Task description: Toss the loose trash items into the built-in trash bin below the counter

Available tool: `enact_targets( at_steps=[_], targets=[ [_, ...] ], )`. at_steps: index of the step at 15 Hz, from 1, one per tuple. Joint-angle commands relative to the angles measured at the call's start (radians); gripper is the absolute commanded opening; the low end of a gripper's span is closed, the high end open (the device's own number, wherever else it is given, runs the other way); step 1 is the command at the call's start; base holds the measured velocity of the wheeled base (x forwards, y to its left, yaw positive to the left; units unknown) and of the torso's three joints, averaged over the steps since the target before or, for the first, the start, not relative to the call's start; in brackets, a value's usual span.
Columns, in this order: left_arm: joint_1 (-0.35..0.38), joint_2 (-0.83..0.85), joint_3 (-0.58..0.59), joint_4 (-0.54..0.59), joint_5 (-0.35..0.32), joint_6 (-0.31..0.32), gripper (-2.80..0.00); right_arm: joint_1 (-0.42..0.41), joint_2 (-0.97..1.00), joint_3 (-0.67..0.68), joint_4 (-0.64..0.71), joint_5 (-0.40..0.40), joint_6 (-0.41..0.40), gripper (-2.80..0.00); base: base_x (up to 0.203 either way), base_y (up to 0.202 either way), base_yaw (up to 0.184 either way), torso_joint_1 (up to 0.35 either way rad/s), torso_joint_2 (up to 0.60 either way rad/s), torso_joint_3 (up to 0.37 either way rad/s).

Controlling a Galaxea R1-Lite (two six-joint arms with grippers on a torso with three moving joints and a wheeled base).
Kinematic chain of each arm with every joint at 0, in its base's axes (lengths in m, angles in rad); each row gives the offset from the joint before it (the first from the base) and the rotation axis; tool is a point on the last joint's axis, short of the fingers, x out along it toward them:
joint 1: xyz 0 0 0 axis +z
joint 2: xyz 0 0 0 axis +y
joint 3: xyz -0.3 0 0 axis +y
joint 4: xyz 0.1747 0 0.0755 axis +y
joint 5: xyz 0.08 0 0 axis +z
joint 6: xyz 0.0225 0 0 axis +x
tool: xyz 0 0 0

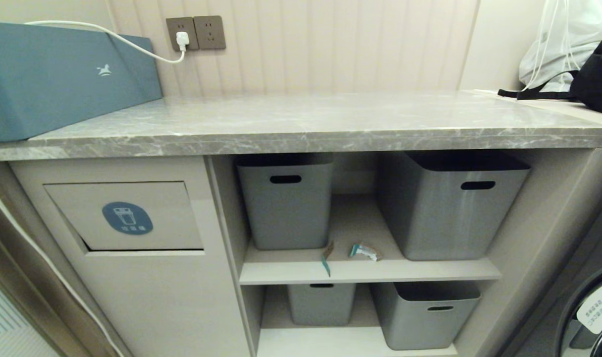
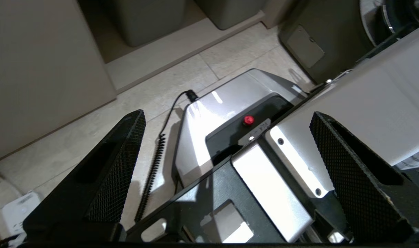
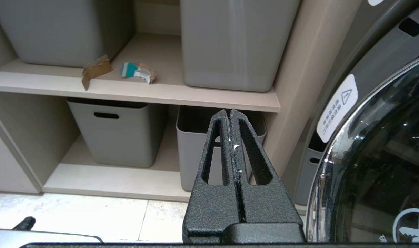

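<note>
At the far left a long teal box [image 1: 58, 74] sits on the grey marble table [image 1: 301, 124], with a white cable [image 1: 132, 44] running over it to a wall socket [image 1: 182, 33]. Below the table's left end is the trash bin [image 1: 125, 218], a beige flap with a round blue sticker, set in the cabinet front. To its right an open shelf [image 1: 370, 270] holds two grey tubs [image 1: 286, 203], one at each side, and the trash lies between them near the shelf's front edge: a brown cardboard scrap [image 3: 95, 69] with a thin teal sliver [image 1: 325, 265] hanging over the edge, and just right of it a crumpled teal-and-white wrapper [image 1: 364, 251] with a bit of brown paper against it. Two more tubs stand on the lower shelf. At the far right of the table lie a white drawstring bag [image 1: 558, 44] and a black bag [image 1: 595, 74], and a washing machine door [image 3: 385, 165] stands right of the cabinet. The left tool [image 2: 226, 165] is low over the robot's own base and the tiled floor [image 2: 181, 82], its fingers spread wide and empty. The right tool [image 3: 229, 117] hangs in front of the lower shelf, fingers pressed together and holding nothing.
</note>
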Motion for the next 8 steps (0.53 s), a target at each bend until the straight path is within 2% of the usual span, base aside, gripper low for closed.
enact_targets(
  at_steps=[1,3,5,7,8],
  targets=[
    [-0.003,0.159,-0.003,-0.058,-0.027,0.0,0.0,0.0,0.002,0.0,0.0,0.0,-0.001,-2.8,0.0,0.0,0.0,0.0,0.0,0.0],
    [-0.028,0.358,-0.018,-0.192,-0.046,-0.002,0.0,0.0,0.002,0.0,0.0,0.0,-0.001,-2.8,0.0,0.0,0.0,0.0,0.0,0.0],
    [-0.082,0.573,-0.059,-0.307,-0.027,-0.018,0.0,0.0,0.002,0.0,0.0,0.0,-0.001,-2.8,0.0,0.0,0.0,0.0,0.0,0.0],
    [-0.188,0.786,-0.145,-0.393,0.056,-0.092,0.0,0.0,0.002,0.0,0.0,0.0,-0.001,-2.8,0.0,0.0,0.0,0.0,0.0,0.0],
    [-0.25,0.891,-0.217,-0.418,0.109,-0.165,0.0,0.0,0.002,0.0,0.0,0.0,-0.001,-2.8,0.0,0.0,0.0,0.0,0.0,0.0]
  ],
)
